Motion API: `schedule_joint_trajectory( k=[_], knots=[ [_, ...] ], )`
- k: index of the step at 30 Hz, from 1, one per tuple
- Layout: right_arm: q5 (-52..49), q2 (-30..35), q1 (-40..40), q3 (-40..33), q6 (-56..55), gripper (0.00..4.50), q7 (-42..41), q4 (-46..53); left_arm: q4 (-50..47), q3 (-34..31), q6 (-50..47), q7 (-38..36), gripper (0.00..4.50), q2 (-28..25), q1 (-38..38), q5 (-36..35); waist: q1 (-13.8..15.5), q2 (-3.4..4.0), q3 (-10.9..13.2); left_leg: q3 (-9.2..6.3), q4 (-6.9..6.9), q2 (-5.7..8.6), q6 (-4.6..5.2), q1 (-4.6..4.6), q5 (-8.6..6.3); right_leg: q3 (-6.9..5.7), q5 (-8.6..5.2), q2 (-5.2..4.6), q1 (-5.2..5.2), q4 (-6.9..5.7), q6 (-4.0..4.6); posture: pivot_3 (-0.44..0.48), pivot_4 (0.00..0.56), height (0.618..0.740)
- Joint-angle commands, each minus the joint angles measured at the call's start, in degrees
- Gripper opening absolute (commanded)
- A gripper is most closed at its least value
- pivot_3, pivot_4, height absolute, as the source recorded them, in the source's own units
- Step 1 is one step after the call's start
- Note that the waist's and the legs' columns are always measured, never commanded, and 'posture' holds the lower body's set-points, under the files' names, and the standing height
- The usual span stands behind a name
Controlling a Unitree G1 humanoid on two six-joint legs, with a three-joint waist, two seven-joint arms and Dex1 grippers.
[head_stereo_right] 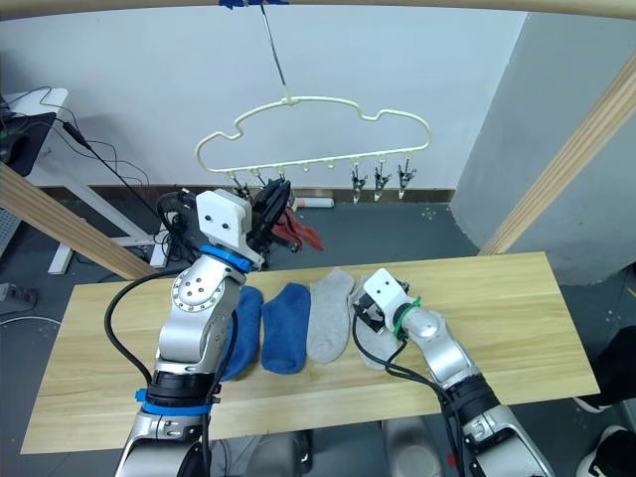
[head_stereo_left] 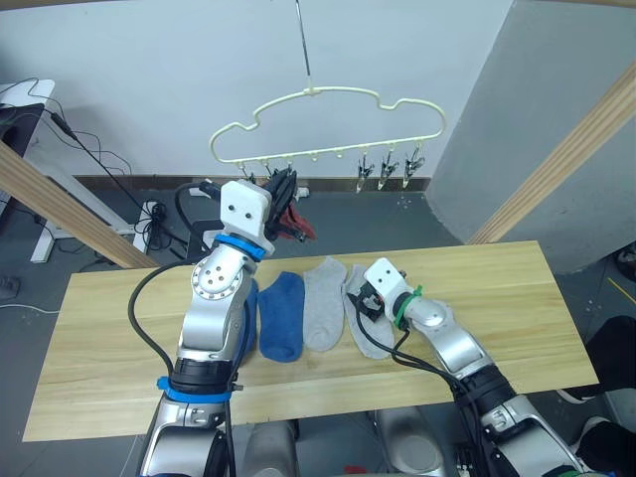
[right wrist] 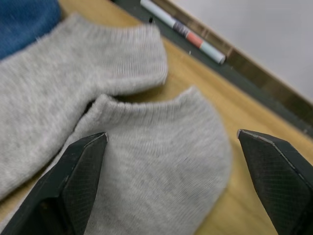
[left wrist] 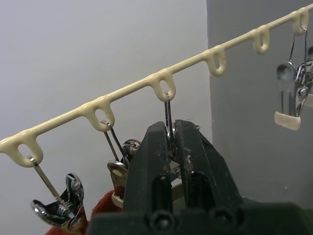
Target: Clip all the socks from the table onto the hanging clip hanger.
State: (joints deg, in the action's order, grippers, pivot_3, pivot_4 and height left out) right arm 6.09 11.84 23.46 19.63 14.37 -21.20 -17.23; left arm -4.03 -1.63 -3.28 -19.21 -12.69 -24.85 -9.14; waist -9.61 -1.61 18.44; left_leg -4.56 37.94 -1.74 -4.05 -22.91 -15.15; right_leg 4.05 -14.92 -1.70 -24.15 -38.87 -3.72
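The pale yellow clip hanger (head_stereo_left: 328, 92) hangs over the far side of the table (head_stereo_left: 517, 298). My left gripper (left wrist: 171, 128) is raised to its row of clips and is shut on one metal clip (left wrist: 167, 105). A brick red sock (head_stereo_left: 301, 227) dangles just beside that gripper (head_stereo_left: 282, 186). On the table lie a blue sock (head_stereo_left: 281, 316), another blue sock (head_stereo_right: 243, 333) partly behind my left arm, and two light grey socks (head_stereo_left: 323, 303). My right gripper (right wrist: 171, 134) hovers open over the right grey sock (right wrist: 161, 147).
Thick wooden poles of the frame slant at the left (head_stereo_left: 60, 209) and right (head_stereo_left: 566, 159). Three free clips (head_stereo_left: 388, 169) hang at the hanger's right end. Cables (head_stereo_left: 149, 214) lie on the floor behind the table. Bare tabletop spreads at both ends (head_stereo_left: 109, 338).
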Motion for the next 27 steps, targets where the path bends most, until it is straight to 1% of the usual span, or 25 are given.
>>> schedule_joint_trajectory(
  k=[1,3,6,9,10,11,16,22,27],
  knots=[
    [1.1,-0.3,-0.4,-0.2,-0.6,3.49,0.1,-0.9,-2.9,0.0,-0.5,-1.4,0.0,-0.2,0.8,-1.8,0.0,0.0,0.0,0.0,0.0,0.0,0.0,0.0,0.0,0.0,0.0,0.0,0.0,0.0,0.0,-0.237,0.304,0.733],
    [1.5,-0.2,-1.0,0.1,-0.5,2.89,0.0,-0.8,-3.3,0.0,-0.9,-2.2,0.0,-0.3,1.1,-2.4,0.0,0.0,0.0,0.0,0.01,0.0,0.0,0.01,0.0,0.0,0.0,0.0,0.01,-0.02,0.0,-0.237,0.304,0.733],
    [1.9,0.1,-2.1,-0.2,0.1,1.72,0.0,0.1,-3.8,-0.4,-1.5,-3.2,0.0,-0.7,1.2,-3.5,0.0,0.0,0.0,-0.01,0.02,0.0,0.0,0.03,0.0,0.0,0.0,0.0,0.02,-0.05,0.0,-0.231,0.306,0.733],
    [1.7,0.5,-3.0,-0.7,0.8,0.71,-0.2,1.5,-3.9,-0.9,-2.0,-4.6,0.0,-1.2,0.8,-5.2,0.1,0.0,0.0,-0.01,0.02,0.0,0.0,0.04,0.0,0.0,0.0,0.0,0.03,-0.05,0.0,-0.23,0.307,0.733],
    [1.8,0.6,-3.2,-0.9,1.1,0.29,-0.2,2.1,-4.0,-1.1,-2.3,-5.3,0.0,-1.4,0.7,-6.0,0.1,0.0,0.0,-0.01,0.02,0.0,0.0,0.03,0.0,0.0,0.0,0.0,0.03,-0.05,0.0,-0.231,0.307,0.733],
    [1.8,0.8,-3.4,-1.1,1.3,0.02,-0.2,2.7,-4.1,-1.1,-2.6,-5.8,0.0,-1.5,0.6,-6.7,0.1,0.0,0.0,-0.01,0.02,0.0,0.0,0.03,0.0,0.0,0.0,0.0,0.03,-0.05,0.0,-0.231,0.307,0.733],
    [1.6,1.6,-3.7,-1.4,1.6,0.02,-1.2,6.7,-5.4,-1.5,-5.0,-8.2,0.0,-2.1,0.5,-10.0,0.1,0.0,0.0,-0.01,0.01,0.0,0.0,0.02,0.0,0.0,0.0,0.0,0.02,-0.05,0.0,-0.236,0.307,0.733],
    [2.3,2.2,-3.1,-0.4,0.5,0.02,-2.7,11.6,-6.3,-2.8,-8.2,-8.7,0.0,-2.6,0.0,-12.9,0.0,0.0,0.0,0.0,0.01,0.0,0.0,0.02,0.0,0.01,0.0,0.0,0.01,-0.03,-0.01,-0.238,0.306,0.733],
    [3.7,2.9,-1.0,1.6,-2.1,0.02,-4.8,18.1,-7.2,-2.9,-10.0,-9.1,0.0,-3.3,0.0,-14.3,0.0,0.0,0.0,0.0,0.01,0.0,0.0,0.01,0.0,0.01,0.0,0.01,0.0,-0.03,-0.01,-0.248,0.306,0.733]
  ],
)
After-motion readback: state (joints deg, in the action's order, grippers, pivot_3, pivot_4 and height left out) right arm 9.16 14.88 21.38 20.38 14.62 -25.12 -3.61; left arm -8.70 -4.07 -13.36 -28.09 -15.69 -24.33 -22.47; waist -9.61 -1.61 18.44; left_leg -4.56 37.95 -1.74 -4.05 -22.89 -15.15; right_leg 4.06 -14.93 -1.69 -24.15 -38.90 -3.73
